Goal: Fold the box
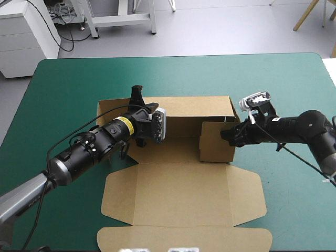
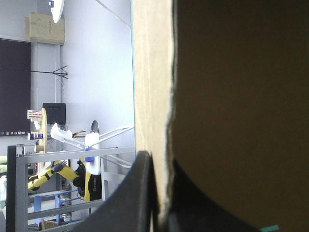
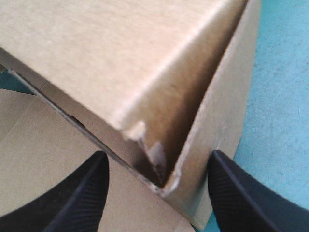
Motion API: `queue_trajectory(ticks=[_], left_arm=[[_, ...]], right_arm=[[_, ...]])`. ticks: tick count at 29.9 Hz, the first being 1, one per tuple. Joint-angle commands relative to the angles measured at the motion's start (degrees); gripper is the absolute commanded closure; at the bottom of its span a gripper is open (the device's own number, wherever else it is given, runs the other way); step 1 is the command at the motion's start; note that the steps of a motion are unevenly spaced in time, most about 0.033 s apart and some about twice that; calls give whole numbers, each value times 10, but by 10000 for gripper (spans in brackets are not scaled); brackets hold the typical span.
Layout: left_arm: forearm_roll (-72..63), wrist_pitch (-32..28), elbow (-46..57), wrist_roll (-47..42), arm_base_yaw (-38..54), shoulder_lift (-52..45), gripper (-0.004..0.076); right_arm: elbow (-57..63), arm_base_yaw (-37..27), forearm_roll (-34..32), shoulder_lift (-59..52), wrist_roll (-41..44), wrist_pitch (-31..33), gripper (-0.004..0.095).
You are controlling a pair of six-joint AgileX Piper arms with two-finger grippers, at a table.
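The brown box lies mid-table with its lid flat toward the near edge and its back wall raised. My left gripper is at the back wall, a little left of its middle. In the left wrist view it is shut on an upright edge of board, one black finger on each side. My right gripper is at the raised right wall. In the right wrist view it is open, and the wall's torn corner sits between its fingers.
Teal-green cover shows to the left, to the right and beyond the box. The lid's front flap reaches close to the table's near edge.
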Motion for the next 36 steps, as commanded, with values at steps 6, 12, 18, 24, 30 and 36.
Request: queue_trajectory(ticks=[6,12,18,24,30,36], left_arm=[[-31,40,-1,-31,-10,1,734],[-31,40,-1,-37,-15,1,732],[-27,32,-2,-37,-29,1,692],[-37,26,-2,-37,-33,-6,417],[-63,0,-2,-37,-33,-45,111],[-76,40,-2,-37,-59,-100,104]], right_arm=[[-15,80,-63,-17,6,-93,429],[-15,89,-81,-17,-1,-92,841],[-15,89,-73,-17,-6,-85,927],[-15,89,-73,-17,-6,-83,927],[-15,89,-72,-17,8,-87,927],[-15,89,-71,-17,12,-111,927]])
